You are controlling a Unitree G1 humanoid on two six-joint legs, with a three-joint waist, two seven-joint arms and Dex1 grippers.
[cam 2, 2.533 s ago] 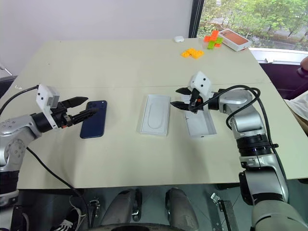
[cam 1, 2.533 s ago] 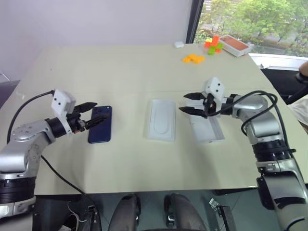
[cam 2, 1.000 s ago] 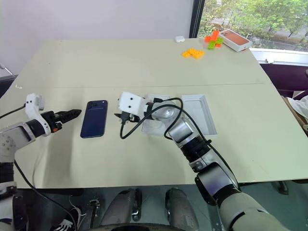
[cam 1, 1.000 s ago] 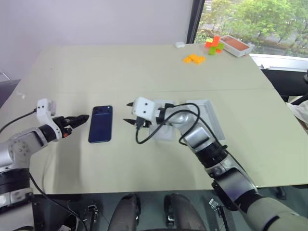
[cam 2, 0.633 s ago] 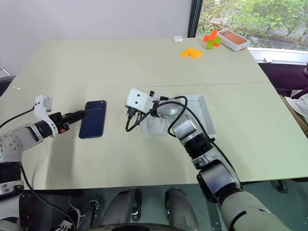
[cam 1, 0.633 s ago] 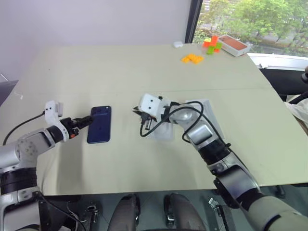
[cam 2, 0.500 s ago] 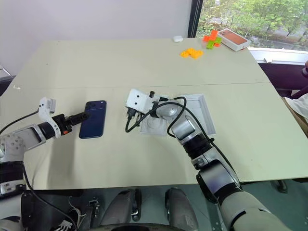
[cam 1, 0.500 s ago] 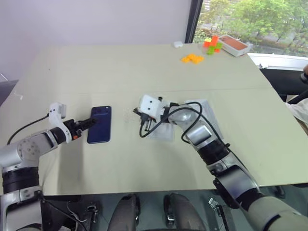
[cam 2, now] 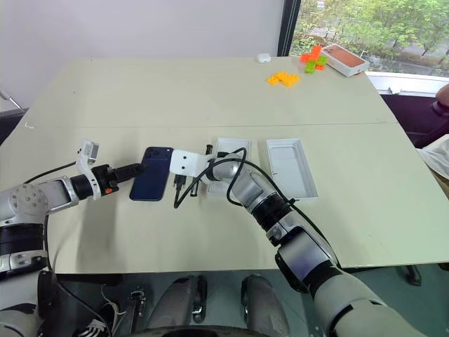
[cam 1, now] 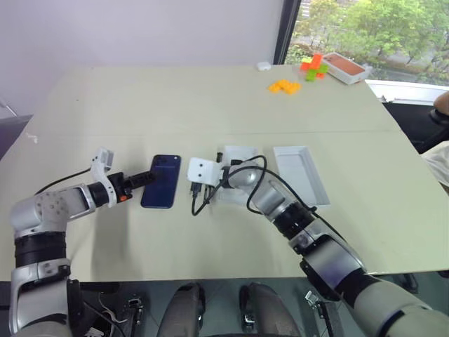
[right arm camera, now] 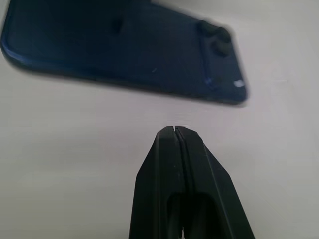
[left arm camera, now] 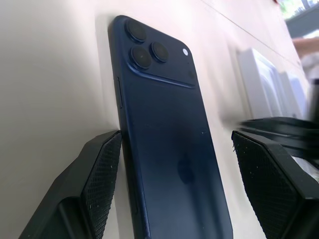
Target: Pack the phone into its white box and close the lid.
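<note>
On the left of the pale table (cam 1: pixel 210 105), the left gripper (cam 1: pixel 149 177) lies low over the tabletop with its two black fingers spread wide. In the left wrist view one pad (left arm camera: pixel 102 174) sits against the phone's long edge and the other pad (left arm camera: pixel 264 174) stands off on the far side, so the fingers straddle the phone without clamping it.

The phone (cam 1: pixel 161 190), dark navy and glossy, lies flat on the table with its back up and its camera cluster (left arm camera: pixel 147 50) at the far end.

Just beside the phone's other long edge is the right gripper (cam 1: pixel 194 189), its fingers pressed tight together and holding nothing; in the right wrist view the closed tips (right arm camera: pixel 175 133) hover over bare table, near the phone but apart from it.

Next comes the white box base, partly covered by the right arm. Further right the lid (cam 1: pixel 300 174) lies open side up, apart from the base.

At the far right corner are orange blocks (cam 1: pixel 283 86) and a tan-floored white box (cam 1: pixel 344 67).
</note>
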